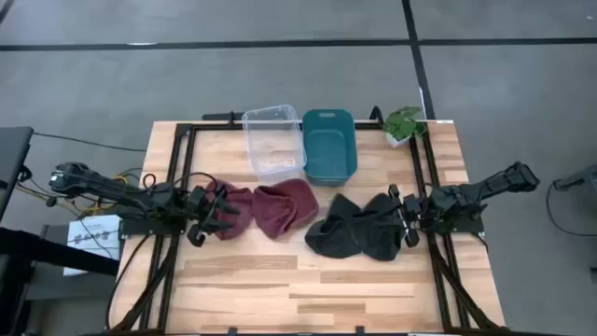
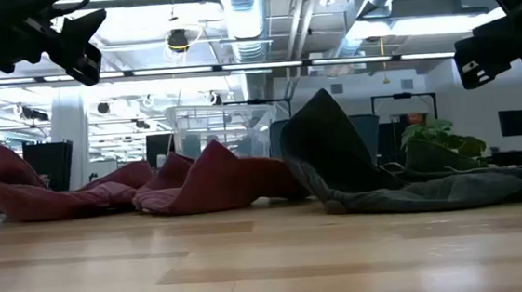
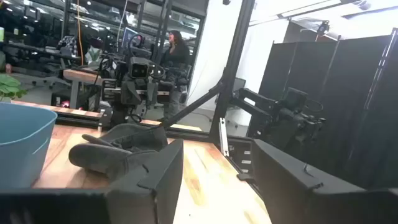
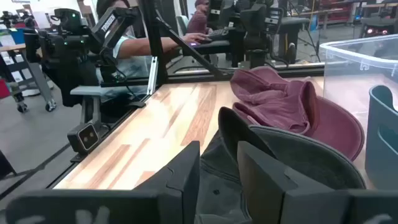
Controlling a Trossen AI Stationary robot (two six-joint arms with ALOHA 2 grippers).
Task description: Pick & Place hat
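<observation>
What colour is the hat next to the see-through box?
The hat is dark red, like maroon. The high view shows it best.

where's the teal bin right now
In the high view, the teal bin sits at the table's far middle, right beside the clear bin, with the plant to its right.

No text, label or number can be read anywhere.

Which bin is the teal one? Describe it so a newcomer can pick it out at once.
Start at the wooden table and look to its far edge, at the middle. Two bins stand there side by side, left of a small potted plant. The teal bin is the opaque one on the right; its neighbour, the clear bin, is see-through.
</observation>
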